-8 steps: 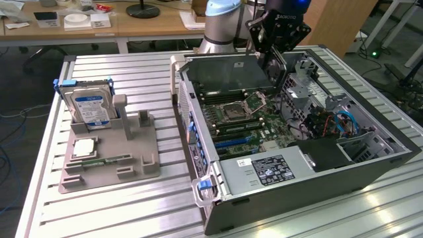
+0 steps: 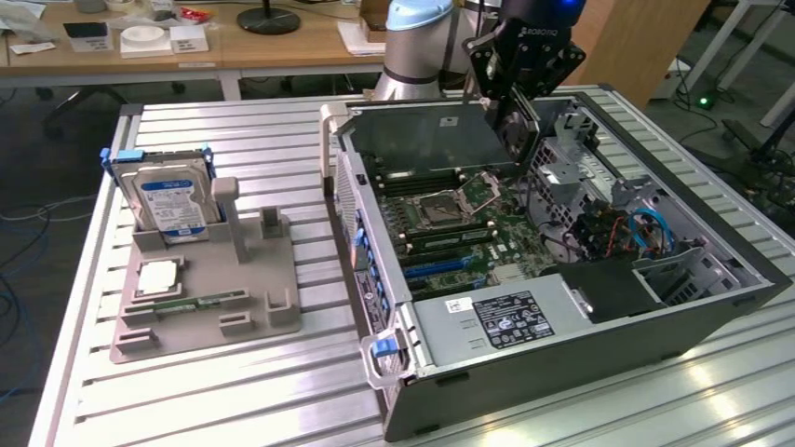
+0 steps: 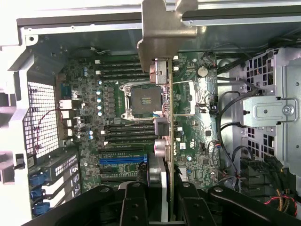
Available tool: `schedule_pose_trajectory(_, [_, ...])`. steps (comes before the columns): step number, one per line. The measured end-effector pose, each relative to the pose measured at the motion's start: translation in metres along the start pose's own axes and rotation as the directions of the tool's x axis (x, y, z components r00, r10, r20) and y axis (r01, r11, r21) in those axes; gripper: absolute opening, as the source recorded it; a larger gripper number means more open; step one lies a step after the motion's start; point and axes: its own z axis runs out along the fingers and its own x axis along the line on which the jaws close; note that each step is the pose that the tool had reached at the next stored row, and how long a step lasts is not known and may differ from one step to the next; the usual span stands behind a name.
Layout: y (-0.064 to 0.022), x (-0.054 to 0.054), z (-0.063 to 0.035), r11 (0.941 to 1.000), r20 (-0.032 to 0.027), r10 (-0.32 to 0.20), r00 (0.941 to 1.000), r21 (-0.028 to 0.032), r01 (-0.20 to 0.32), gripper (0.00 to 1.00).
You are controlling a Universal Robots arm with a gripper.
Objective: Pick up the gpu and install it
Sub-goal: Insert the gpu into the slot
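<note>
My gripper (image 2: 512, 101) hangs over the open computer case (image 2: 695, 233), shut on the gpu (image 2: 516, 140). The dark card stands on edge above the motherboard (image 2: 460, 223), near the case's far wall. In the wrist view the gpu (image 3: 170, 136) appears edge-on, with its silvery end bracket (image 3: 164, 33) farthest from the wrist. It is clamped between the two black fingers (image 3: 135, 202) of the gripper (image 3: 162, 207). Beneath it lie the motherboard (image 3: 89, 103), the empty processor socket (image 3: 141, 100) and a blue expansion slot (image 3: 123, 160). The card is clear of the board.
On the exterior view's left, a grey fixture (image 2: 205, 289) carries the silver hard drive (image 2: 171, 200), a processor chip (image 2: 155, 277) and a green memory stick (image 2: 199, 303). Inside the case sit the power supply (image 2: 497, 321), blue cables (image 2: 653, 233) and a drive cage (image 3: 273, 113).
</note>
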Motion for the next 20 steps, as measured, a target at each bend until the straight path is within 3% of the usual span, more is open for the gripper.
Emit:
schedule_pose_trajectory(17, [-0.0001,0.0000,0.0000,1.0000,0.0000,-0.002,1.0000,-0.0001,0.002,0.28])
schedule_pose_trajectory(20, [-0.0002,0.0000,0.0000,0.9997,-0.0005,-0.023,0.9997,0.0000,0.023,0.28])
